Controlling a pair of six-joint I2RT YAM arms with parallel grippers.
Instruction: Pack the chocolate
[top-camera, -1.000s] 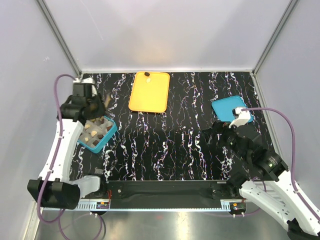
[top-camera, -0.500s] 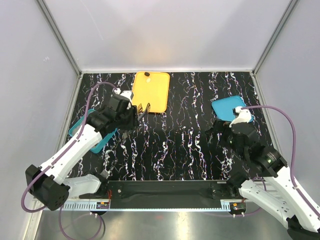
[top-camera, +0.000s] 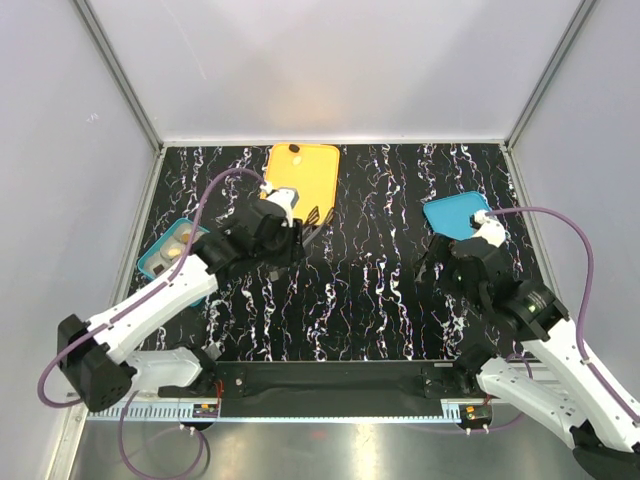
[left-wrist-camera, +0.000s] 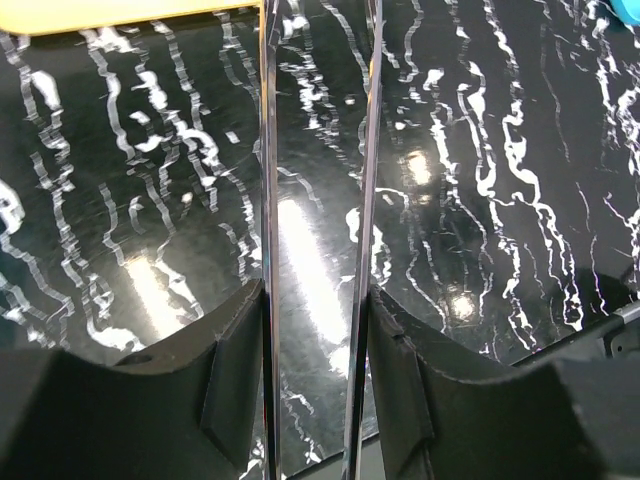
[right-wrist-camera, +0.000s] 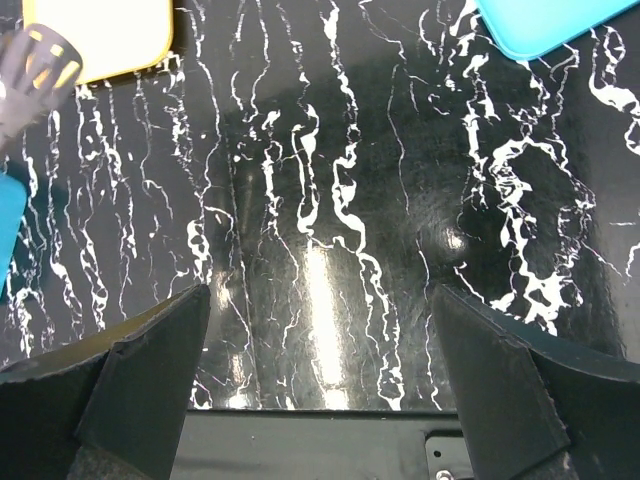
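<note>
Toward the far edge of the black marbled table (top-camera: 380, 300), a dark piece of chocolate (top-camera: 296, 149) sits on the orange tray (top-camera: 290, 190), and pale pieces (top-camera: 180, 240) lie in the teal box (top-camera: 148, 262) by the left edge. The left gripper (top-camera: 310, 217) hangs at the tray's near edge, its fingers (left-wrist-camera: 265, 200) a narrow slot apart with nothing between them. The right gripper (top-camera: 437, 268) hovers beside the teal lid (top-camera: 452, 212) near the right edge, jaws spread wide and empty.

Left tool (top-camera: 311, 217) narrowly parted, right tool (right-wrist-camera: 320, 295) spread wide.
</note>
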